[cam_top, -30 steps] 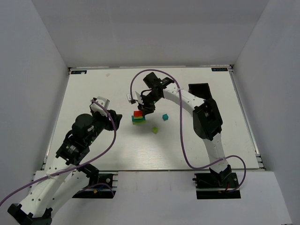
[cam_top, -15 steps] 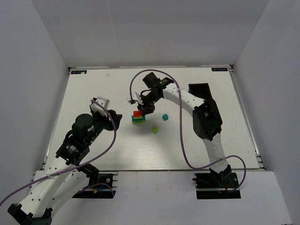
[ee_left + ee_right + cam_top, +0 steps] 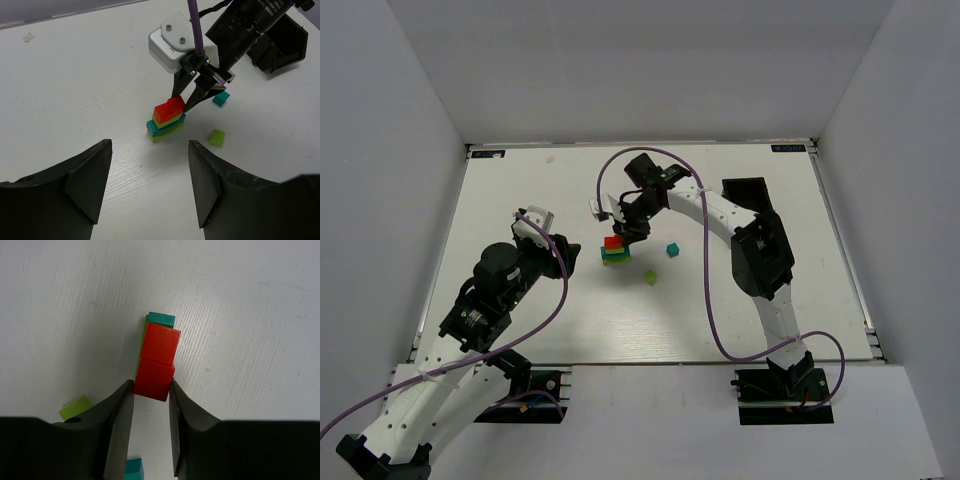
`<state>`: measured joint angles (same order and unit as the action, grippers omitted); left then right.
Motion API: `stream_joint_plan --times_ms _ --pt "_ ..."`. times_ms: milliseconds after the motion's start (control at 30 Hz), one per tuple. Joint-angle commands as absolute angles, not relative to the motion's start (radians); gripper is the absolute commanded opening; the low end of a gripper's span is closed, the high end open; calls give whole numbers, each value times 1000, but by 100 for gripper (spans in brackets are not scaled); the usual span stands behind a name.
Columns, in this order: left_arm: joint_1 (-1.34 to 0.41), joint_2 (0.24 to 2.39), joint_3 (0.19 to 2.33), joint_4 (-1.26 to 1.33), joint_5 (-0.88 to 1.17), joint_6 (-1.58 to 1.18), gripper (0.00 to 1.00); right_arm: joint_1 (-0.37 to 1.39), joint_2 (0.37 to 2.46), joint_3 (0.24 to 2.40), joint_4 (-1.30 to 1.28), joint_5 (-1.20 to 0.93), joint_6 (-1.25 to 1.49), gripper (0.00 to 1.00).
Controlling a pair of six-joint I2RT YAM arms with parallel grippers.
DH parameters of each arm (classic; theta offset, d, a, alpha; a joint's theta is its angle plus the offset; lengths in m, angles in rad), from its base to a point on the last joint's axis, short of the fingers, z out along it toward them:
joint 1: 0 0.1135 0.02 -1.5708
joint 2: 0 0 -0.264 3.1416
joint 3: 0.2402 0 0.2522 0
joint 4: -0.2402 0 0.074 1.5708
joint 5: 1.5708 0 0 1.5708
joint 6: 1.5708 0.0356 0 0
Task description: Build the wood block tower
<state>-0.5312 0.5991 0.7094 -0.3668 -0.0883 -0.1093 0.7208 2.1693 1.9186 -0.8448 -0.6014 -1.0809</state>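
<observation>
Your right gripper stays clamped on a red cube; nothing has moved. It sits beside a second red cube atop the wood block tower at the middle of the table, so only release seems left. Your left gripper gapes empty; count two red cubes, three bars, one loose lime-green cube and one teal cube.

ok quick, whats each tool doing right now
left tool: open, holding nothing
right tool: closed on the red block on top of the wood block tower
</observation>
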Motion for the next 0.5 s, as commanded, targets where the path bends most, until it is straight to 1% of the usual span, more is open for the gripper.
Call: stream_joint_plan --times_ms 0,300,400,467 --pt "-526 591 704 -367 -75 -109 73 723 2191 1957 -865 -609 -1088 7" --pt "-526 591 704 -367 -75 -109 73 729 2195 1959 -871 -606 -1088 9" --pt "-526 591 704 -367 -75 -109 73 726 2200 1960 -871 -606 -1086 10" --pt "-526 591 704 -367 -75 -109 73 726 2198 1960 -871 -604 -1086 13"
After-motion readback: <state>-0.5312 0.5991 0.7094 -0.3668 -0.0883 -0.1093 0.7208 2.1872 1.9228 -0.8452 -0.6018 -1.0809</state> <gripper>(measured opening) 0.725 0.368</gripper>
